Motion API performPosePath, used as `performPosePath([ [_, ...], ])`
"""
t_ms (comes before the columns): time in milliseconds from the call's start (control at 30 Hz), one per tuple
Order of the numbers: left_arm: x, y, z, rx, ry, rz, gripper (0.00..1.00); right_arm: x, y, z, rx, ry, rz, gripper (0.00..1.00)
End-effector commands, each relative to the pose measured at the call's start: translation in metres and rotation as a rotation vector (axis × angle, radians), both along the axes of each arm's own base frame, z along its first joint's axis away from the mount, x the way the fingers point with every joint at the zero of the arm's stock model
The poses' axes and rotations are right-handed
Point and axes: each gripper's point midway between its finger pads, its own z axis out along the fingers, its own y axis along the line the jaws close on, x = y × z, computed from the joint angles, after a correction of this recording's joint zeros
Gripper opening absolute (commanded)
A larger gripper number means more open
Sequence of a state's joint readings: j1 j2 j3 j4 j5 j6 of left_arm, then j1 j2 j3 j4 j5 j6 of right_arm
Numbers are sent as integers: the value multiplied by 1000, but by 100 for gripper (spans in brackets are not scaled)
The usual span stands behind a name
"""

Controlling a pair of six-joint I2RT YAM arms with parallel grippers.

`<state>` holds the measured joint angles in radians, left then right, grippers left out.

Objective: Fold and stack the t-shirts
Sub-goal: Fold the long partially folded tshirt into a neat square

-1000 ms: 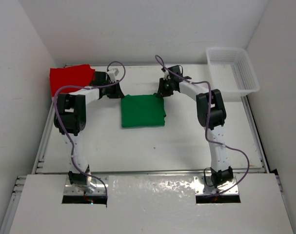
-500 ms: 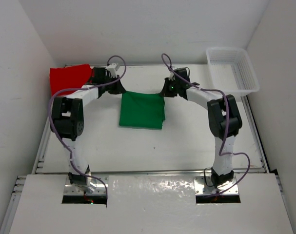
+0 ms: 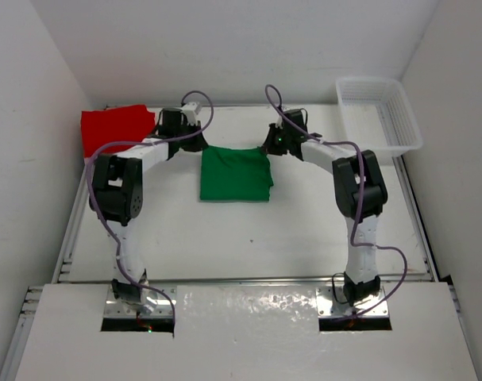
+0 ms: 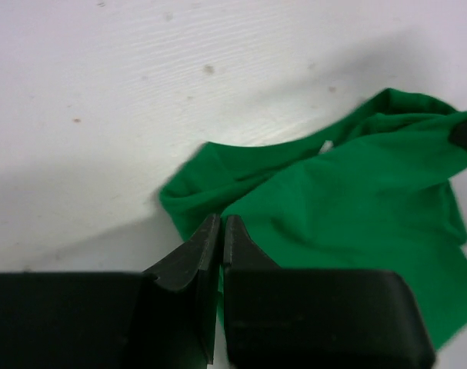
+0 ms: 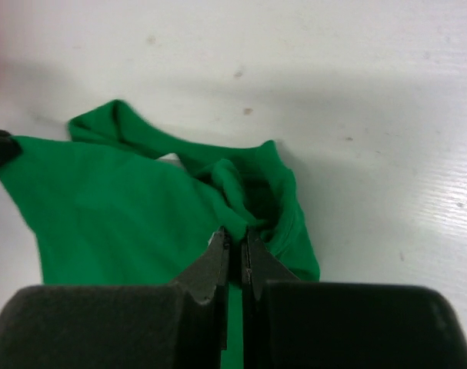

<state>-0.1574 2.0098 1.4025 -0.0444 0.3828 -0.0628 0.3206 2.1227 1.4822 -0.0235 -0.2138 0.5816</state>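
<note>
A green t-shirt (image 3: 236, 173) lies folded in the middle of the table, its far edge lifted between the two grippers. My left gripper (image 3: 194, 144) is shut on the shirt's far left corner (image 4: 202, 204). My right gripper (image 3: 271, 147) is shut on the far right corner (image 5: 241, 196). A red t-shirt (image 3: 113, 128) lies folded at the far left of the table. The pink and orange shirts are out of view.
A white plastic mesh basket (image 3: 379, 113) stands at the far right corner. White walls close in the table on the left, back and right. The table's raised rail (image 3: 248, 278) runs along the near side.
Both grippers moved toward the far edge, pulling the green shirt's far edge with them. The shirt has shifted slightly back and to the right.
</note>
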Motion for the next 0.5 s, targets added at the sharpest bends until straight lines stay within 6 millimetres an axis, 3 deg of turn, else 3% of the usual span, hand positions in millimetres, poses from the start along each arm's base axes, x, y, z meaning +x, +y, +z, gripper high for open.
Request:
performPosePath([
  [0, 35, 15, 7, 58, -102, 91, 0, 24, -19, -4, 18, 2, -109, 3],
  [100, 48, 27, -4, 111, -89, 157, 0, 39, -34, -7, 41, -12, -181, 3],
  [233, 54, 30, -14, 136, -90, 160, 0, 54, -26, -2, 61, -32, -137, 10],
  [333, 55, 27, -22, 135, -70, 146, 22, 61, -33, -10, -5, -22, -129, 24],
  [367, 58, 28, -21, 139, -74, 152, 35, 63, -36, -10, -20, -21, -131, 27],
  [400, 53, 31, -28, 153, -34, 160, 39, 60, -41, -15, -45, 4, -134, 31],
  [433, 58, 34, -24, 166, -43, 180, 44, 66, -44, -10, -63, -14, -131, 39],
  [467, 61, 37, -21, 174, -48, 194, 49, 67, -49, -7, -83, -16, -141, 40],
])
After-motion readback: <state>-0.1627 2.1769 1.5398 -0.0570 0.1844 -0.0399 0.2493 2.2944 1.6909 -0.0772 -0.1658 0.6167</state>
